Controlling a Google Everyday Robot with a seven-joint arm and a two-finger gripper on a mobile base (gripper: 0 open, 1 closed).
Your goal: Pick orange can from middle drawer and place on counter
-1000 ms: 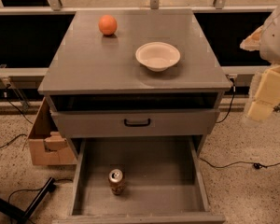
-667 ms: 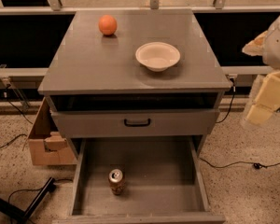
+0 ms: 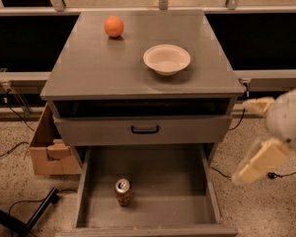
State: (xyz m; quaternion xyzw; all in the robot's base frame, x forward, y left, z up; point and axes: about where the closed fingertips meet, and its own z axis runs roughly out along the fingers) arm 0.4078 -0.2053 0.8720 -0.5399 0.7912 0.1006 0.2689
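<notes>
**Tipped can or clipped wall on the way in**

Nearest first: note the orange can (image 3: 122, 191) upright on the bare floor of the middle drawer (image 3: 177, 191), toward its front, well apart from the gripper (image 3: 244, 139) and lower than it. Find the gripper outside the cabinet, beyond the drawer's right wall (image 3: 207, 181), cream fingers (image 3: 260, 161) spread apart and holding nothing.

Expect a knock against that right wall from crossing too low on the way to the can. Beware of one finger arriving ahead of the other: enough, probably, to topple so narrow a thing and send it rolling over the smooth floor, farther from the gripper.

Farther back, about level with the gripper, mind the closed drawer front (image 3: 98, 130) and its black handle (image 3: 145, 129), just above the open drawer; likely to catch can or wrist on a lift drawn too far rearward.

Farthest, and above the gripper, look to the counter (image 3: 98, 73): white bowl (image 3: 166, 59) on the side closer to the gripper, round orange fruit (image 3: 114, 26) toward the far corner. Avoid setting down against the bowl; favour the bare near stretch. Do not mistake the fruit for the can.
</notes>
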